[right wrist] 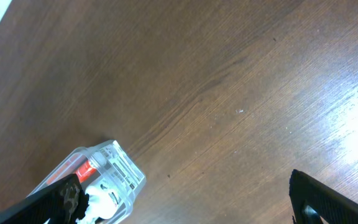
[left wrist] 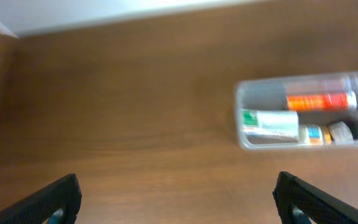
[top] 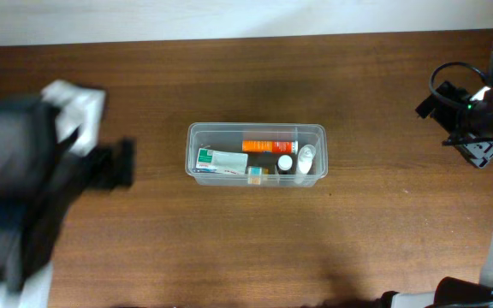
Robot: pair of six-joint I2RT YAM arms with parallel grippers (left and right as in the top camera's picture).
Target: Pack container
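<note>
The clear plastic container [top: 256, 151] stands in the middle of the brown table. It holds an orange tube [top: 269, 145], a white-and-green carton [top: 221, 160], a small yellow-blue item and white bottles [top: 305, 157]. It also shows in the left wrist view [left wrist: 253, 93] and in the right wrist view [right wrist: 126, 168]. My left gripper [left wrist: 178, 202] is open and empty, well left of the container. My right gripper [right wrist: 185, 202] is open and empty, far right of the container, near the table's right edge.
The left arm [top: 24, 197] is blurred at the table's left side, with a white part [top: 77, 107] beside it. The right arm [top: 478, 115] with black cables is at the right edge. A pale wall borders the table's far side.
</note>
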